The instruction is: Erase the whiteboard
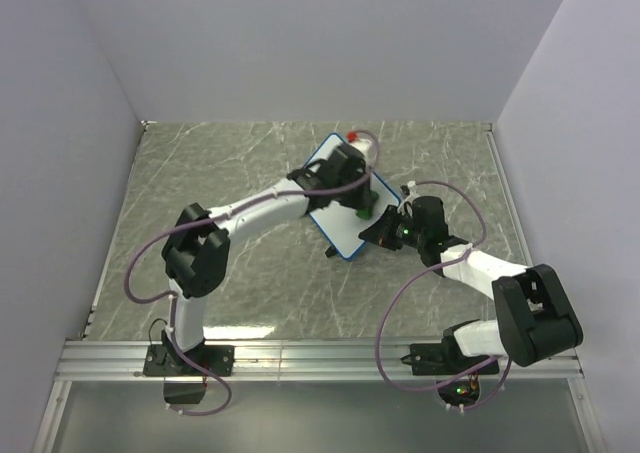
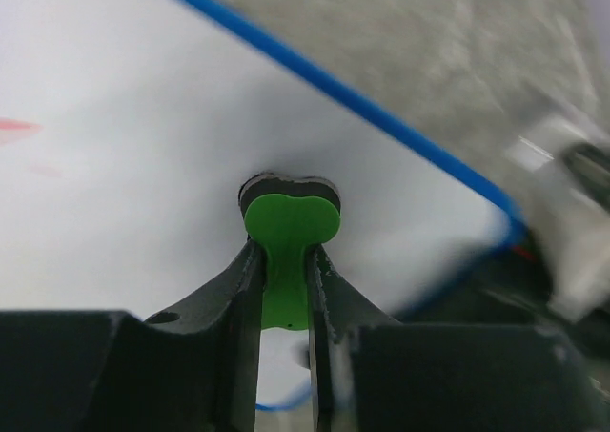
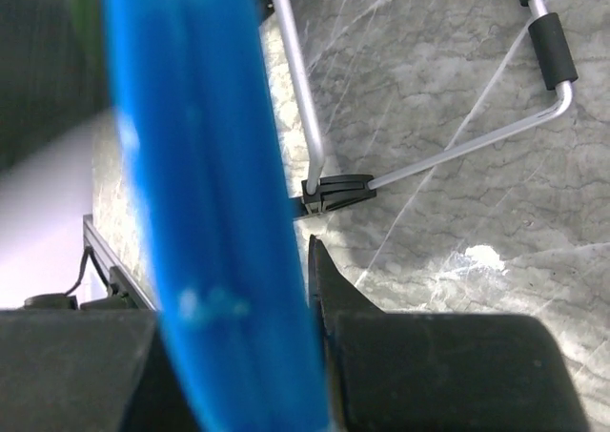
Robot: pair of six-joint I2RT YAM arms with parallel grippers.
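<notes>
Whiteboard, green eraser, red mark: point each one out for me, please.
whiteboard point(image 1: 342, 231), top external view, bare white face near its near corner.
green eraser point(image 2: 289, 224), left wrist view, its rounded green head.
red mark point(image 2: 13, 126), left wrist view, faint streak at the picture's left edge.

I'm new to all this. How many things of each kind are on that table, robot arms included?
Robot arms: 2 (left arm, right arm)
Whiteboard: 1
Green eraser: 1
Red-tipped item behind the board, partly hidden: 1
Total: 5
</notes>
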